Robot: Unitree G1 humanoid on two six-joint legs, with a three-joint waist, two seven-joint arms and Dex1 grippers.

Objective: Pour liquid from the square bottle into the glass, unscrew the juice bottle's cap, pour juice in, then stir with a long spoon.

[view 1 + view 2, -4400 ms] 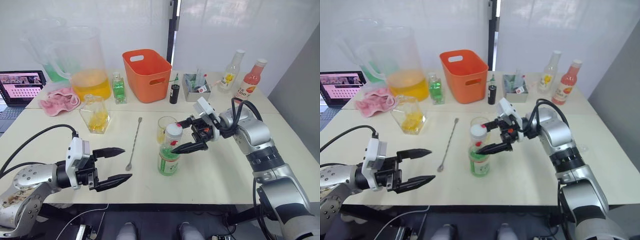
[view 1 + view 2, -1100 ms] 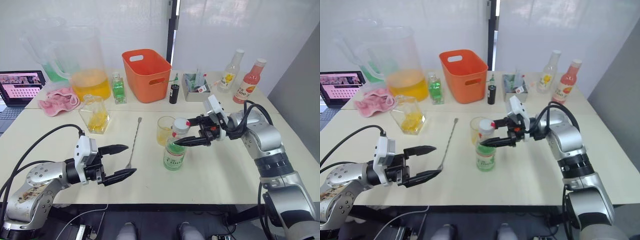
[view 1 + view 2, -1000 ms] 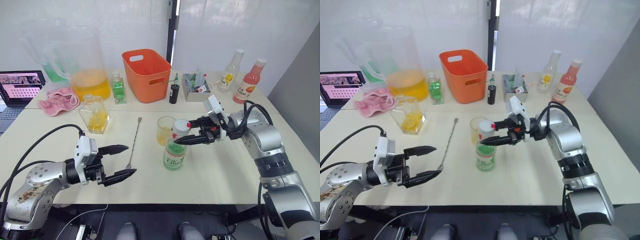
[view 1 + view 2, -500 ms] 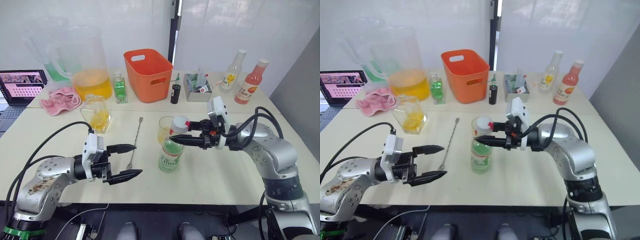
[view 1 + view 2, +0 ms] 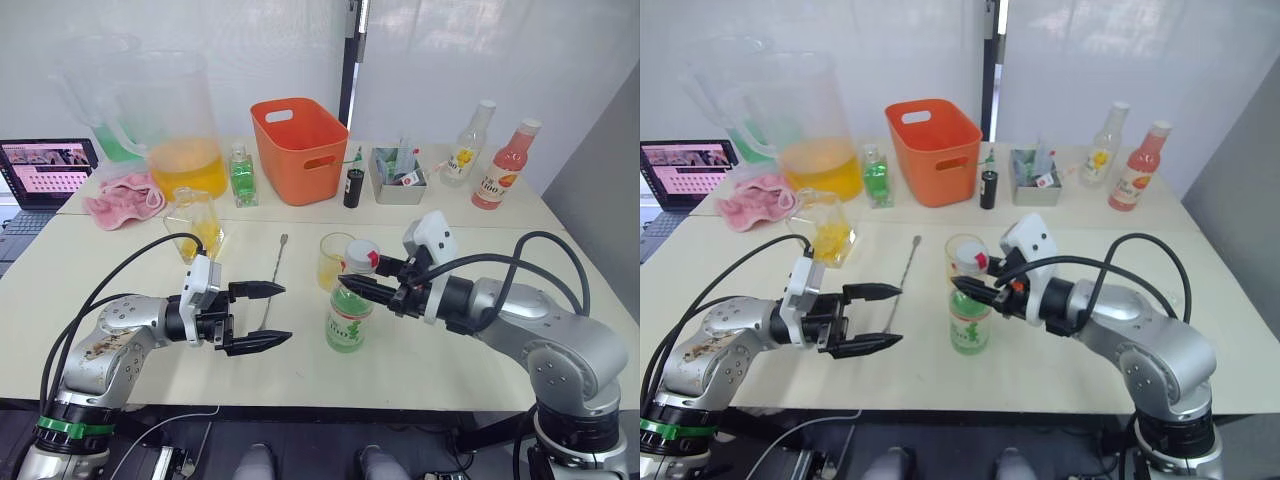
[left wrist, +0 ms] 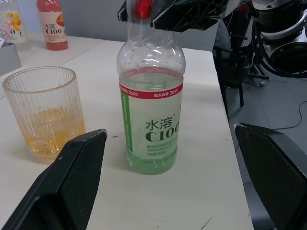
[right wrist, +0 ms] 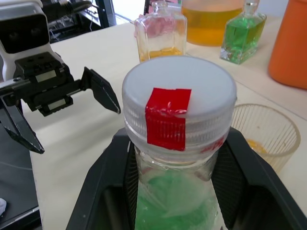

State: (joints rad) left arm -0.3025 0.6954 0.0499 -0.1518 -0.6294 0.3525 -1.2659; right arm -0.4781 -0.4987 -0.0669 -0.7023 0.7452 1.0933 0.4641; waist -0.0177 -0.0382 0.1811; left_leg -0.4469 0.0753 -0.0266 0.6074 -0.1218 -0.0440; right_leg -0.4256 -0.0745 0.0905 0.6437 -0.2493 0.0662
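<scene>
The right gripper (image 5: pixel 362 279) has its two black fingers closed around the neck of the juice bottle (image 5: pixel 346 312), just under the white cap (image 7: pixel 179 104) — the cap is on, its red mark facing the wrist camera. A second ago the bottle stood upright, and now it still stands upright on the table, just in front of the glass (image 5: pixel 334 262), which holds a shallow layer of yellow-orange liquid (image 6: pixel 53 135). The left gripper (image 5: pixel 256 316) has come in from the robot's left with fingers spread wide and empty, now facing the bottle's body at label height. So the first pour looks done, and the arms seem to be setting up to unscrew. The long spoon (image 5: pixel 272 281) lies untouched beside the left gripper; the square bottle (image 5: pixel 196 224) stands further back.
</scene>
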